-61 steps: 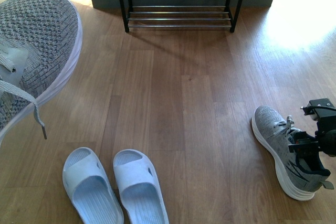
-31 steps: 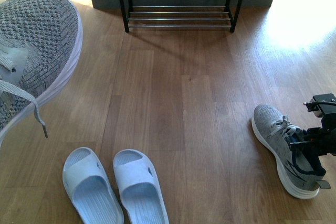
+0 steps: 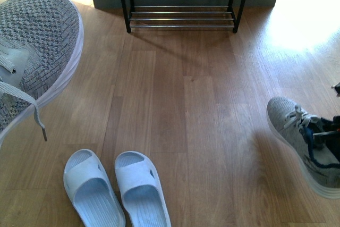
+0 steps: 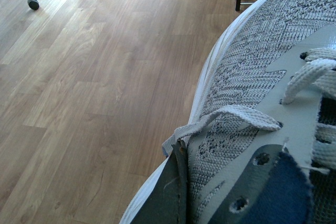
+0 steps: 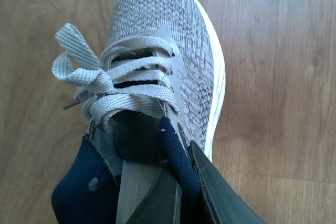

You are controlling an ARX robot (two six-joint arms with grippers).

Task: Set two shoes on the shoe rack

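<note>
Front view, with wrist views for detail. A pale wooden plank floor [image 3: 186, 104] fills the scene, sunlit at 1 to 2 o'clock. At 12 o'clock, against a grey skirting, stands the shoe rack [image 3: 180, 11]: a black metal frame with tiers of thin silver rods, and no shoe shows on the tiers in view. At 9 to 10 o'clock the first sneaker [image 3: 37, 41] looms close to the camera, raised off the floor. It has a grey knit upper, a white sole, a smooth grey eyelet panel and flat pale laces, one lace end [image 3: 38, 118] hanging free. At 4 o'clock, cut by the frame edge, the second sneaker [image 3: 289, 120] matches it, toe toward 11 o'clock, with navy lining at the collar; it is tilted, and whether its sole meets the floor cannot be told. At 7 o'clock a pair of pale blue slide sandals [image 3: 90, 192] lies side by side on the floor, toes toward the rack. The left gripper [image 4: 177, 182] shows one dark finger pressed to the first sneaker's collar, holding it aloft; the other finger is hidden. The right gripper [image 5: 181, 182] pinches the second sneaker's navy collar between two dark fingers.
</note>
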